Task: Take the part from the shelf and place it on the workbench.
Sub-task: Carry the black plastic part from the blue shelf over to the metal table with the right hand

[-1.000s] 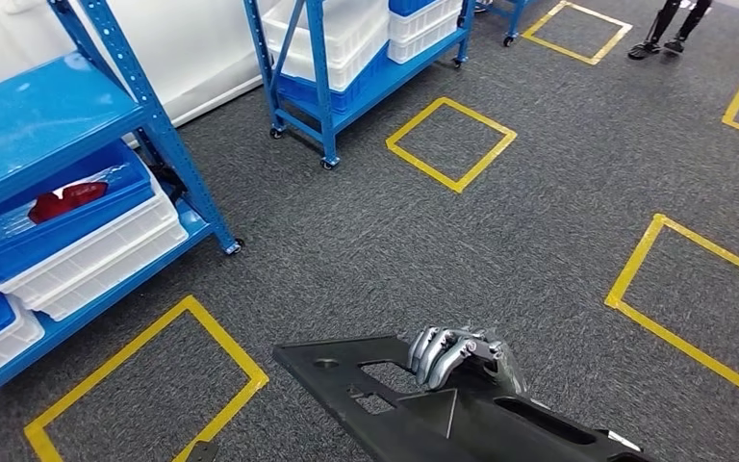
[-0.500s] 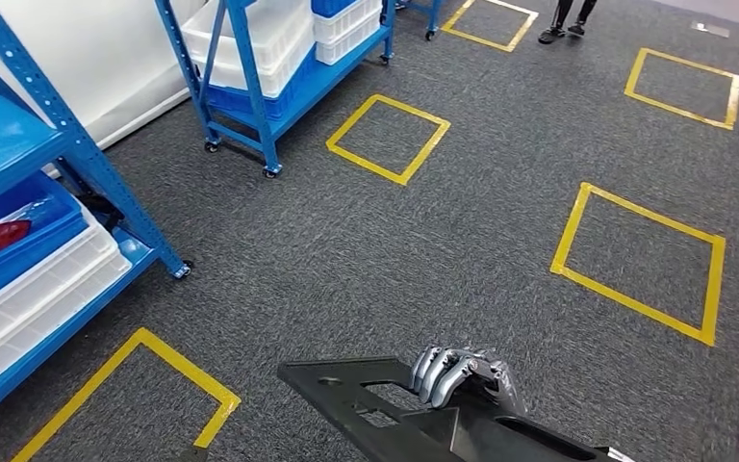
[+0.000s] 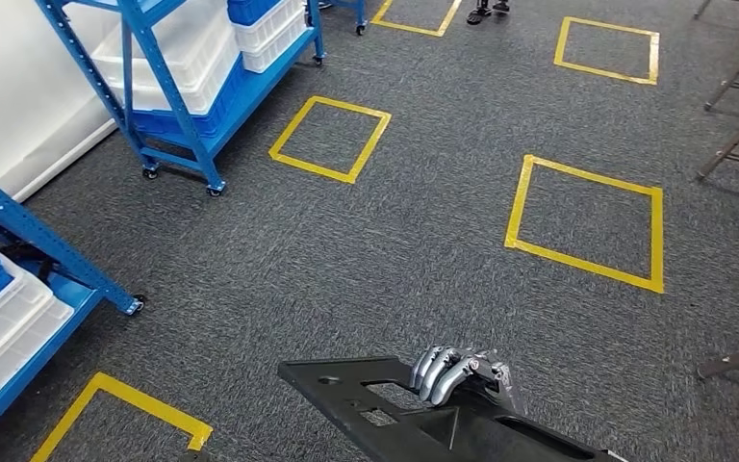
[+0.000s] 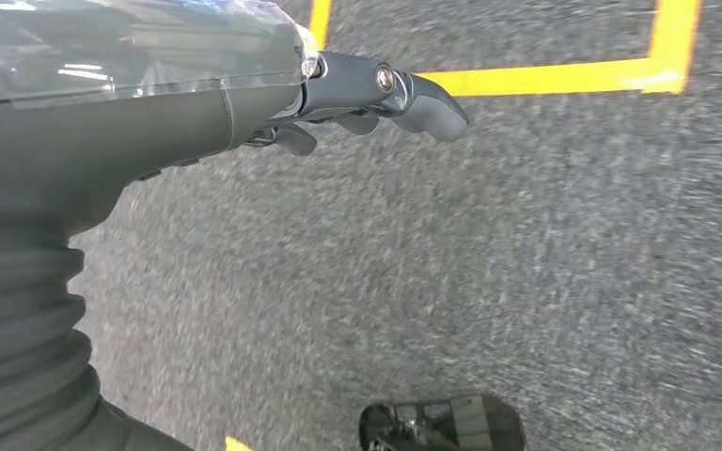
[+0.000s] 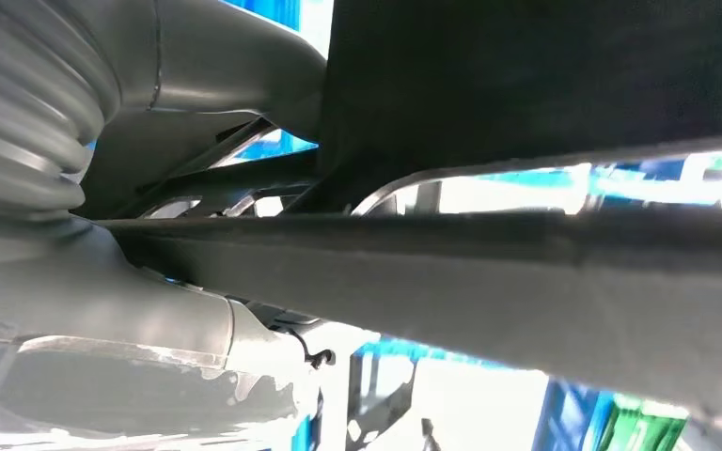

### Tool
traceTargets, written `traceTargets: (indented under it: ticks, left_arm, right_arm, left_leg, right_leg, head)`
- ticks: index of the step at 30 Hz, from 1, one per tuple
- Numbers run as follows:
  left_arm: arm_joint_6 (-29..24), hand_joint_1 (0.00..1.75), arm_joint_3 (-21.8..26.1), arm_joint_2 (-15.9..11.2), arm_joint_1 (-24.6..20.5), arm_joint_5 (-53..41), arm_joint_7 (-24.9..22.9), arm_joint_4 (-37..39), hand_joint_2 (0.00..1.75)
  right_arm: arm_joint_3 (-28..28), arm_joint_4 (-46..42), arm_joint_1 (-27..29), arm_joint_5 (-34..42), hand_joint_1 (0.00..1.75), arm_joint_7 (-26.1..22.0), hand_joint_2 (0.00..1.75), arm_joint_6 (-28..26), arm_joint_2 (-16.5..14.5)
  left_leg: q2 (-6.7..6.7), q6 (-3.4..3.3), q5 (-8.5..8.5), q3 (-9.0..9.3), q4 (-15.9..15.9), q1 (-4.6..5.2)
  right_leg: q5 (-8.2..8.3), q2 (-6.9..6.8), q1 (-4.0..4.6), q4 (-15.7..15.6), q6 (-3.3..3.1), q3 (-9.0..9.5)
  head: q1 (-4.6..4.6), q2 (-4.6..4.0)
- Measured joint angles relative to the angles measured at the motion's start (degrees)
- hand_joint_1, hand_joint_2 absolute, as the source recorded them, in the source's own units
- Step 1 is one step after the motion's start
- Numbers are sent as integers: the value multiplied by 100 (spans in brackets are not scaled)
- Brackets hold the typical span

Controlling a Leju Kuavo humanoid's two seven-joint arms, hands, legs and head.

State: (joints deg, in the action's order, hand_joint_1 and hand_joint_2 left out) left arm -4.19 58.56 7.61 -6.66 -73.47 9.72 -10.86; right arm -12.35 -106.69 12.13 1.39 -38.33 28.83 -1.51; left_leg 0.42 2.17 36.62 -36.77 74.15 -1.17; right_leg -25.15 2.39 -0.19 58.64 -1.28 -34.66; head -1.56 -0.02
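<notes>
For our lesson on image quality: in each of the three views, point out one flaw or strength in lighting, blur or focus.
Head view: even light, carpet and black part sharp. Left wrist view: the carpet is smeared by motion blur, while the left hand is fairly crisp. Right wrist view: bright background blown out, and the part is a dark, soft close-up.

Flat black cut-out plate part (image 3: pixel 414 414), silver hand (image 3: pixel 457 371), speckled grey carpet floor (image 3: pixel 423 241) with yellow tape squares (image 3: pixel 585 219), blue steel shelving rack (image 3: pixel 178 87) holding white plastic bins (image 3: pixel 168 53).

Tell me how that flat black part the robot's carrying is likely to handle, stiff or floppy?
Probably stiff: the black part juts out flat past the right hand without sagging. Its cutouts suggest modest weight. Held near one side, it might tilt or swing.
</notes>
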Motion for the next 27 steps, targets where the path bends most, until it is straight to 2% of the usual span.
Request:
traceTargets:
  ticks: [1, 2, 3, 4, 5, 6, 8, 9, 10, 12, 13, 14, 15, 16, 17, 19, 20, 21, 23, 24, 25, 27]
  left_arm:
    - [6, 0, -4, -7, -11, 1, 22, 0, 175]
    - [7, 0, -10, -11, -28, 7, 60, 0, 175]
    - [5, 0, -15, -14, -43, 17, 98, 0, 175]
    - [0, 0, -21, -15, -56, 29, 132, 0, 175]
    - [-7, 0, -27, -15, -65, 37, 152, 0, 175]
    - [-15, 0, -32, -15, -67, 45, 158, 0, 175]
    - [-31, 0, -38, -2, -70, 54, 159, 0, 175]
    - [-37, 0, -39, 5, -68, 55, 151, 0, 175]
    - [-41, 0, -40, 13, -63, 46, 131, 0, 175]
    - [-37, 0, -44, 17, -23, 20, 63, 0, 175]
    - [-30, 0, -46, 17, 7, 7, 27, 0, 175]
    - [-20, 0, -48, 17, 36, -1, -3, 0, 175]
    - [-9, 0, -49, 17, 56, -5, -27, 0, 175]
    - [4, 0, -50, 19, 66, -17, -49, 0, 175]
    - [24, 0, -54, 21, 70, -33, -73, 0, 175]
    - [71, 0, -71, 24, 81, -79, -109, 0, 175]
    - [94, 0, -80, 25, 90, -98, -127, 0, 175]
    - [111, 0, -87, 26, 99, -115, -142, 0, 175]
    - [126, 0, -98, 42, 107, -136, -165, 0, 175]
    - [127, 0, -103, 52, 106, -141, -168, 0, 175]
    - [122, 0, -109, 62, 108, -142, -167, 0, 175]
    - [105, 0, -117, 74, 126, -121, -164, 0, 175]
  right_arm:
    - [2, 1, -3, 14, 124, 27, 175, 11, -7]
    - [3, 1, -12, 34, 124, 56, 175, 39, -16]
    - [4, 2, -29, 54, 124, 84, 175, 73, -30]
    - [5, 5, -60, 72, 124, 118, 175, 110, -44]
    - [5, 12, -96, 86, 124, 155, 175, 145, -59]
    - [5, 18, -129, 95, 124, 185, 175, 169, -70]
    - [7, 26, -161, 105, 124, 237, 175, 200, -84]
    - [11, 27, -164, 107, 124, 254, 175, 203, -87]
    - [16, 27, -171, 102, 124, 278, 175, 200, -90]
    - [31, 27, -181, 85, 124, 329, 175, 184, -105]
    - [42, 27, -180, 75, 124, 351, 175, 178, -114]
    - [55, 26, -171, 68, 124, 368, 175, 175, -121]
    - [68, 25, -162, 58, 124, 382, 175, 174, -125]
    - [79, 17, -152, 40, 124, 396, 175, 169, -127]
    - [85, -3, -138, 11, 124, 412, 175, 158, -129]
    - [90, -78, -102, -63, 124, 439, 175, 110, -142]
    - [90, -125, -79, -94, 124, 449, 175, 82, -151]
    - [91, -168, -50, -117, 124, 455, 175, 51, -158]
    - [93, -236, 43, -137, 124, 460, 175, 1, -165]
    - [94, -262, 98, -141, 124, 458, 175, -18, -166]
    - [95, -285, 141, -143, 124, 455, 175, -29, -166]
    - [93, -314, 189, -144, 124, 451, 175, -40, -169]
  left_leg:
    - [-16, -19, -165, 30, -139, 0]
    - [-66, -42, -407, 156, -481, 0]
    - [-187, -68, -624, 310, -881, -1]
    - [-305, -86, -769, 444, -1232, -4]
    - [-399, -102, -841, 529, -1460, -1]
    - [-448, -118, -841, 560, -1552, 6]
    - [-354, -166, -862, 579, -1596, 9]
    - [-295, -202, -883, 594, -1621, 1]
    - [-231, -238, -903, 606, -1647, -8]
    - [-86, -288, -913, 619, -1672, 7]
    - [-5, -301, -906, 619, -1671, 21]
    - [75, -304, -898, 621, -1670, 33]
    - [150, -305, -888, 624, -1669, 39]
    - [219, -299, -876, 634, -1668, 42]
    - [280, -288, -860, 653, -1668, 43]
    - [385, -253, -815, 702, -1664, 60]
    - [426, -228, -795, 721, -1662, 70]
    - [468, -202, -777, 736, -1661, 80]
    - [550, -147, -753, 767, -1674, 86]
    - [527, -120, -717, 777, -1654, 78]
    - [439, -97, -632, 749, -1554, 71]
    - [166, -67, -301, 515, -991, 53]
  right_leg:
    - [-2, 83, 8, 6, 0, 9]
    - [-5, 163, 12, 12, 5, 22]
    - [-9, 233, 13, 20, 14, 30]
    - [-11, 305, 17, 34, 34, 25]
    - [-6, 368, 12, 40, 65, 9]
    - [6, 429, 3, 40, 104, -13]
    - [37, 523, -11, 24, 184, -45]
    - [16, 456, -4, 55, 213, -64]
    - [-62, 321, 5, 172, 236, -119]
    - [-391, -29, 1, 765, 277, -397]
    - [-568, -122, -11, 1160, 298, -590]
    - [-678, -167, -26, 1480, 316, -748]
    - [-688, -190, -36, 1621, 327, -819]
    - [-583, -212, -43, 1520, 329, -763]
    - [-402, -260, -45, 1194, 319, -586]
    - [-104, -480, -9, 381, 261, -149]
    - [-43, -556, 19, 132, 220, -16]
    - [-45, -592, 46, 29, 182, 32]
    - [-44, -486, 61, 8, 115, 31]
    - [-33, -434, 50, -23, 84, 44]
    - [-19, -381, 33, -56, 51, 60]
    - [3, -270, 6, -98, -5, 83]
  head:
    - [-1, 0]
    - [-1, 0]
    - [0, 0]
    - [0, 0]
    - [1, 0]
    - [1, 0]
    - [1, 0]
    - [1, 0]
    - [1, 0]
    - [2, 1]
    - [2, 1]
    - [2, 0]
    - [2, 0]
    - [2, 0]
    - [2, 0]
    - [1, 0]
    - [1, 0]
    - [1, 0]
    - [1, 0]
    - [2, -1]
    - [2, -1]
    - [2, -1]
